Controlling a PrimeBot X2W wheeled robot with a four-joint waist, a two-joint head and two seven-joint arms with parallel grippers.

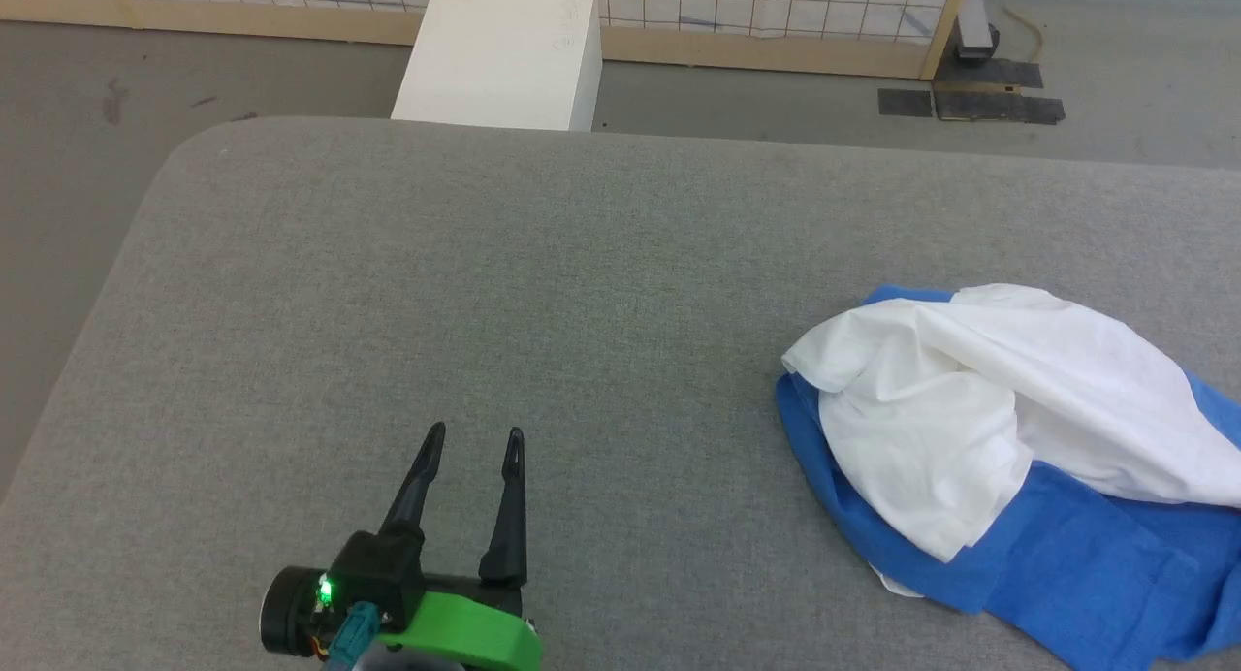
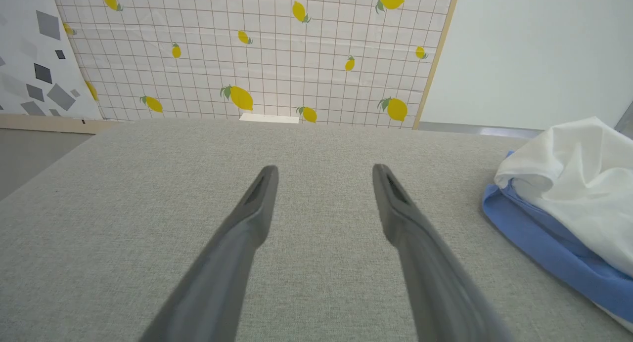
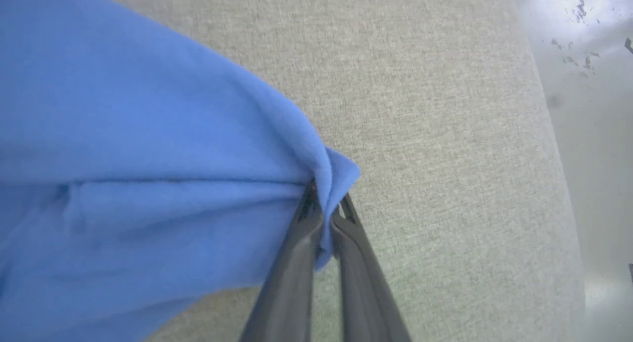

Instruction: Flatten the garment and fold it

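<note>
The soft white-and-royal-blue cotton T-shirt (image 1: 970, 409) lies crumpled — white over blue — well right of the spread, empty left gripper (image 1: 476, 431); which way it points is unclear. The right gripper (image 3: 329, 193) pinches its blue edge.

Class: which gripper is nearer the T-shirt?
Right. The right gripper is pinching a blue edge of the T-shirt; the left gripper is open over the grey table, apart from it, off to its left.
</note>
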